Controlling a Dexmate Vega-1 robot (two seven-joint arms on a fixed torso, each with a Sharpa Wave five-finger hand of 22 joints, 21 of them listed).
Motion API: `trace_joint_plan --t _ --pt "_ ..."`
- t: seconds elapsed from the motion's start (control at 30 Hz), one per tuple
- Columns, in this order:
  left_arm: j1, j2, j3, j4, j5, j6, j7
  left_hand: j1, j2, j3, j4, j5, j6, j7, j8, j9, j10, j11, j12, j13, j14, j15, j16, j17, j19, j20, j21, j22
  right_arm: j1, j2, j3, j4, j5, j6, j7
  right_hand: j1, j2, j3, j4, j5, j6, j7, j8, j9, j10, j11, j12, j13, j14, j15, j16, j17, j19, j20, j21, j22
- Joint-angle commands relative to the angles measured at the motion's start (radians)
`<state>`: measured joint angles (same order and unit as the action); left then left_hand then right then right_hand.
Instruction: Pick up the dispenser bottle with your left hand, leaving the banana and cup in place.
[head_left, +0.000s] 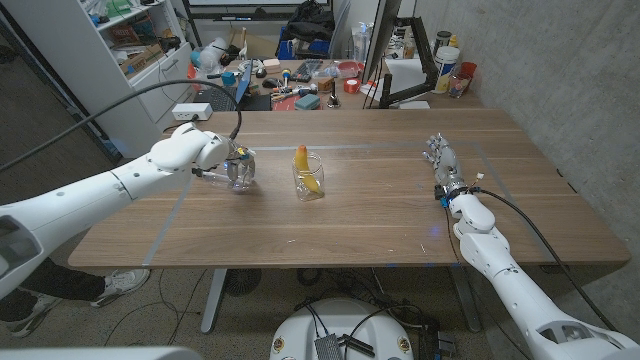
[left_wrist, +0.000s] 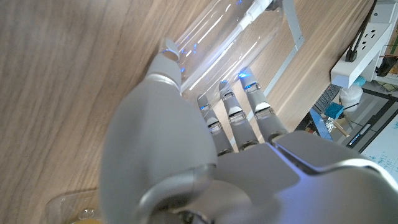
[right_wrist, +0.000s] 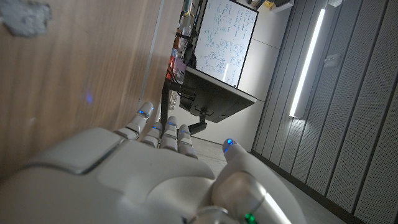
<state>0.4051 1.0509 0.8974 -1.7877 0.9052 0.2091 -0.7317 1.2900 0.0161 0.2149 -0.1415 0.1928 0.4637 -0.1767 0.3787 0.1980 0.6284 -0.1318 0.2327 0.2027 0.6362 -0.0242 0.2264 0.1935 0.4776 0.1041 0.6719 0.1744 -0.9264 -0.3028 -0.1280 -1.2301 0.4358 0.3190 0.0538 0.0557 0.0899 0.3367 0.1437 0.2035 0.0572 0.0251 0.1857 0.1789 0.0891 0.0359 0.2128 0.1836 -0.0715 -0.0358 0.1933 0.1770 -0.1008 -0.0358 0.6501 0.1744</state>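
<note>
The clear dispenser bottle (head_left: 240, 172) is at the table's left middle, and my left hand (head_left: 213, 150) grips it from the left, fingers wrapped round its body. In the left wrist view the fingers (left_wrist: 233, 115) curl against the clear bottle (left_wrist: 214, 40) and its white tube. I cannot tell whether the bottle touches the wood. A clear cup (head_left: 309, 178) with a yellow banana (head_left: 304, 163) upright in it stands just right of the bottle, apart from it. My right hand (head_left: 441, 160) hovers over the table's right side, fingers pointing forward and holding nothing.
Thin tape lines cross the wooden table (head_left: 380, 215). A white power strip (head_left: 190, 110) lies at the far left corner. Behind the far edge is a cluttered bench (head_left: 300, 80) and a dark monitor stand (head_left: 400, 95). Shelves (head_left: 135, 40) stand at the back left.
</note>
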Motion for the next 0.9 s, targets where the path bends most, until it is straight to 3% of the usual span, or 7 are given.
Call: trace_joint_plan --t 0.03,0.9 --pt "0.019 0.020 -0.021 -0.034 -0.006 0.021 0.021 0.043 0.051 0.010 0.001 0.004 0.114 0.002 0.009 0.002 0.086 -0.074 -0.005 0.003 0.044 -0.209 0.002 0.004 0.159 -0.262 0.010 0.009 -0.006 -0.002 0.001 -0.008 -0.003 0.004 -0.001 -0.004 0.067 -0.005 0.000 0.005 0.003 0.006 0.004 0.006 0.004 0.007 -0.001 0.002 0.007 -0.008 -0.001 0.001 0.004 -0.099 -0.004 0.002" --pt "0.076 0.060 -0.083 -0.100 -0.055 0.080 0.118 0.044 0.056 0.012 0.004 0.004 0.137 0.009 0.011 0.001 0.081 -0.073 -0.015 0.004 0.037 -0.208 -0.009 0.002 0.152 -0.265 0.012 0.010 -0.026 -0.010 0.010 -0.024 -0.001 0.013 -0.001 -0.003 0.069 -0.006 0.000 0.006 0.003 0.005 0.004 0.005 0.003 0.003 -0.002 0.002 0.007 -0.009 -0.002 0.001 0.007 -0.098 -0.013 0.003"
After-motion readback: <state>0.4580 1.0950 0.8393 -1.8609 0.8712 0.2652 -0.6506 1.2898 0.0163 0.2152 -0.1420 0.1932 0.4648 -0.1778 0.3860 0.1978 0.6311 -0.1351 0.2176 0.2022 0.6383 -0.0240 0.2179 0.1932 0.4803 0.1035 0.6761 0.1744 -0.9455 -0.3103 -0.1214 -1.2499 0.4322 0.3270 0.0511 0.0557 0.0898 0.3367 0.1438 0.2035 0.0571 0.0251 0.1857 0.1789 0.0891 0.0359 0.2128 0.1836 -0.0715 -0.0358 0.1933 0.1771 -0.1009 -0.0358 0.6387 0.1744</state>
